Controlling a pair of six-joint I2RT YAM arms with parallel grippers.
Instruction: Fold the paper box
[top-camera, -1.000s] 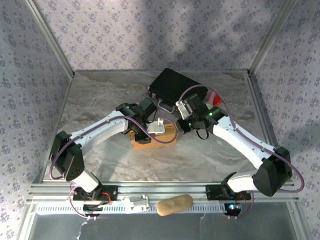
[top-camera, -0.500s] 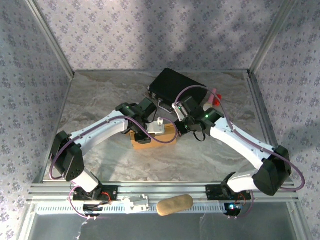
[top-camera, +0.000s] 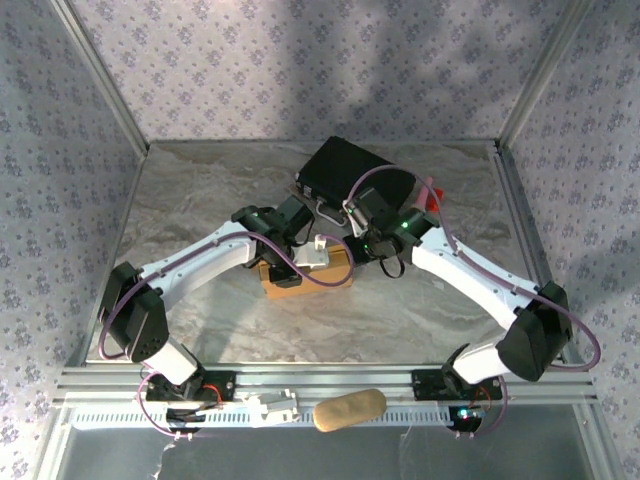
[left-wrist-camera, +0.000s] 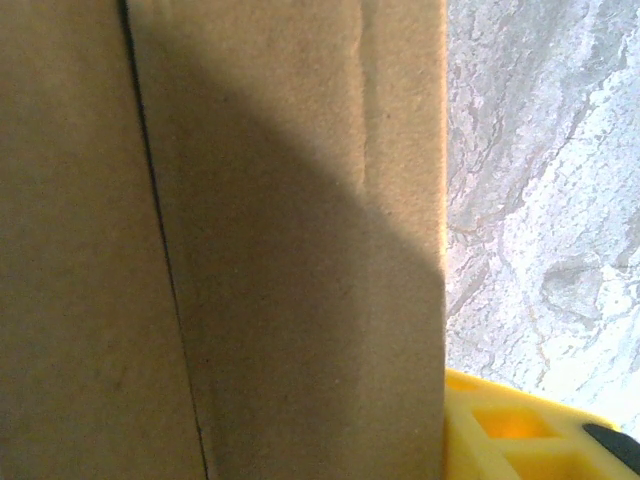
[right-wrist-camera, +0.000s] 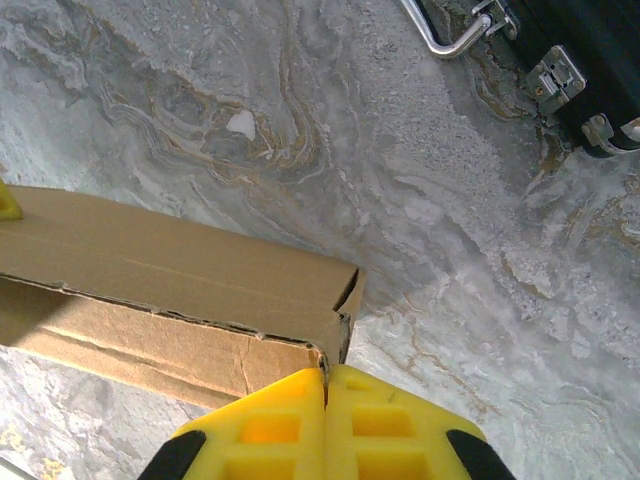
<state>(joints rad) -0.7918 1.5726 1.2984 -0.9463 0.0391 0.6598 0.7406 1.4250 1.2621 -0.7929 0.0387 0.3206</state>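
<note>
Shows the paper box (top-camera: 290, 283) lying on the tabletop (top-camera: 200, 200), black case (top-camera: 350, 170) just behind it. Shows the left claw (top-camera: 303, 258) partly open, low over the box. Finds the right claw (right-wrist-camera: 325, 385) closed, empty, tips at the box's end corner.

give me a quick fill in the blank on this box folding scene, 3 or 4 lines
1. The right gripper has its jaws ____.
2. The paper box is made of plain tan ____.
3. The case with the metal handle is coloured ____.
4. The paper box lies on a ____-patterned table.

Missing words: shut; cardboard; black; marble
</note>
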